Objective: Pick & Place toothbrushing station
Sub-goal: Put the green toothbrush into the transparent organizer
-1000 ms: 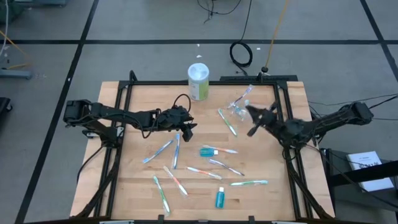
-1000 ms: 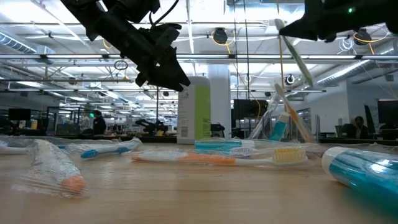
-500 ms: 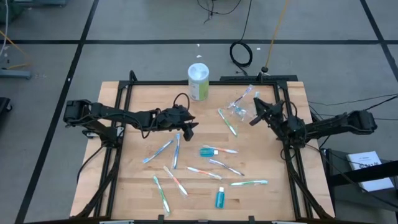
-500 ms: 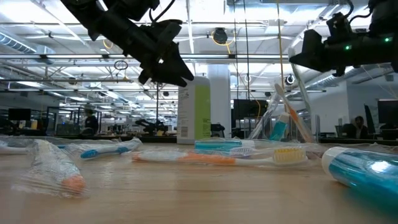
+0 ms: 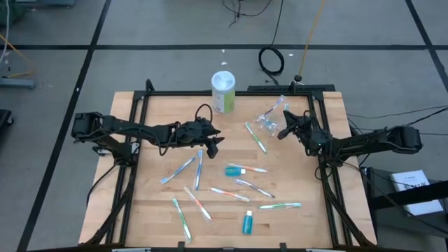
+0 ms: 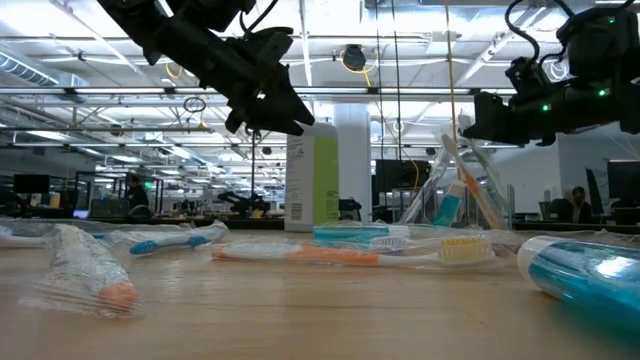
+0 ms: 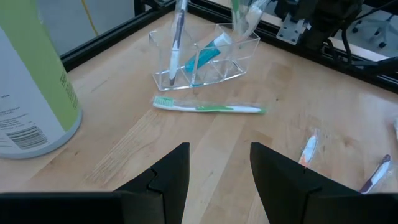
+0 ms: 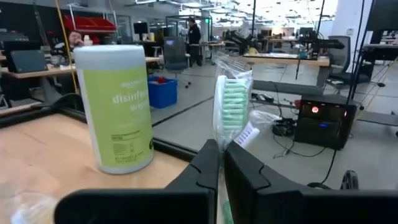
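Green-bristled toothbrush (image 8: 231, 102) upright in right hand (image 8: 221, 163) over cup (image 5: 269, 120).

The wooden table (image 5: 161, 203) stands on a grey floor (image 5: 161, 63) with dark lines. A coiled black cable (image 5: 271, 60) lies behind it. Beyond is a big open hall with ceiling lights (image 6: 352, 57), desks (image 8: 292, 60) and a blue bin (image 8: 163, 91).

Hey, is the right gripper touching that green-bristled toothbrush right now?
Touching. The right wrist view shows the right gripper shut on the green-bristled toothbrush, its wrapped head sticking up from between the two dark fingers.
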